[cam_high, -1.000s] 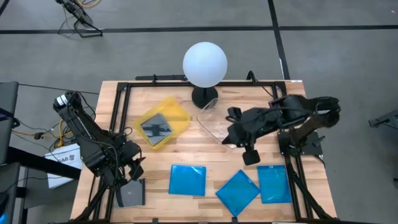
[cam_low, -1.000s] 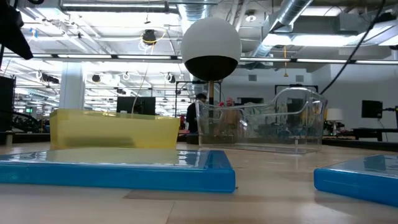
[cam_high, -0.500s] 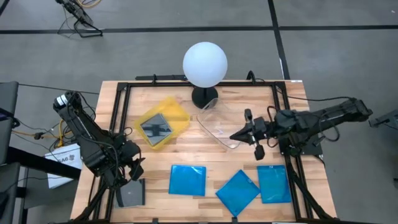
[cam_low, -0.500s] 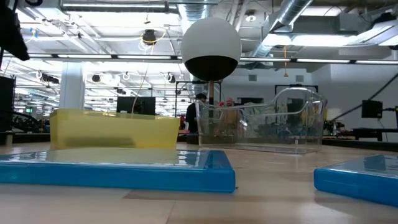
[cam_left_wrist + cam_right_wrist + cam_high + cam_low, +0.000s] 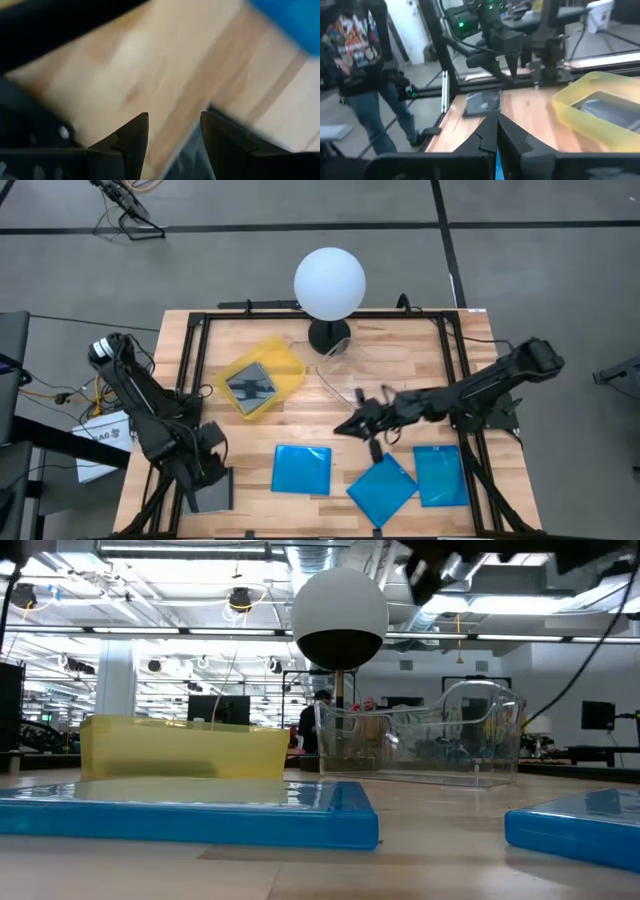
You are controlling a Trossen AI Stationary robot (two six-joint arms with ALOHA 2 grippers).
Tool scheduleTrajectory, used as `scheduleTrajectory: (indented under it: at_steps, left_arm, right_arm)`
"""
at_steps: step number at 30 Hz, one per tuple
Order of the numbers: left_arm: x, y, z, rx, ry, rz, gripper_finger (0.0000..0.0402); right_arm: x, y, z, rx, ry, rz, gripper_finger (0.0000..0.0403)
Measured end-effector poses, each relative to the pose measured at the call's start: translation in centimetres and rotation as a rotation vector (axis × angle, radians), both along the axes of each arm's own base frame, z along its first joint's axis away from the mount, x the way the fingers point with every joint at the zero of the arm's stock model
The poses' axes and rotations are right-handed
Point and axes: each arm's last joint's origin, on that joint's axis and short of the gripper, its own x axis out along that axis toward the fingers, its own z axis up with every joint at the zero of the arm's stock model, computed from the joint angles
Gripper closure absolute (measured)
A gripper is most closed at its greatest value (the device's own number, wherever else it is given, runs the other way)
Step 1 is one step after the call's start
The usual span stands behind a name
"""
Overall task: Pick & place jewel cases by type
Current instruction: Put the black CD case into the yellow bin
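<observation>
1. Two grippers are in play: the right gripper (image 5: pixel 347 427) is clenched on nothing, reaching out over mid-table above the blue cases, while the left gripper (image 5: pixel 212 465) hangs with fingers parted over the grey jewel case (image 5: pixel 211 492) at the table's (image 5: pixel 330 395) near-left corner, not gripping it as far as the views show.
2. One dark case (image 5: pixel 251 385) already lies in the yellow tray (image 5: pixel 283 358) (so, by my reading, sorting has barely begun).
3. Three blue cases wait on the near side of the table: a left blue case (image 5: pixel 302 469), a middle blue case (image 5: pixel 381 488) and a right blue case (image 5: pixel 439 476), the last two touching or nearly so.
4. Nothing shows inside the clear tray (image 5: pixel 345 387), which I take to be the blue cases' likely bin.
5. All cases lie flat; being near square, none has a marked long axis. The left and right blue cases sit about square to the table edge, the middle one turned corner-on like a diamond, the grey one roughly square.
</observation>
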Motion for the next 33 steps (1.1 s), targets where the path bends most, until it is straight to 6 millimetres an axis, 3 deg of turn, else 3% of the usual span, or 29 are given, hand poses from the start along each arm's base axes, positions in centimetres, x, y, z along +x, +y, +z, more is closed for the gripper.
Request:
scheduleTrajectory:
  at_steps: [6,16,24,33]
  left_arm:
    - [0.1,-3.0,-2.9,-0.051,0.172,-0.106,0.0228]
    - [0.5,-6.0,-6.3,-0.095,0.228,-0.156,0.0228]
    - [0.8,-6.6,-7.9,-0.077,0.284,-0.160,0.0228]
    - [2.2,-5.7,-8.0,0.030,0.124,-0.125,0.0228]
  right_arm:
    - [3.0,2.3,-0.7,-0.049,0.041,0.042,0.0403]
    - [3.8,2.9,-1.0,-0.057,0.078,0.050,0.0403]
    - [3.8,2.9,-1.0,-0.054,0.080,0.050,0.0403]
    - [3.8,2.9,-1.0,-0.051,0.082,0.049,0.0403]
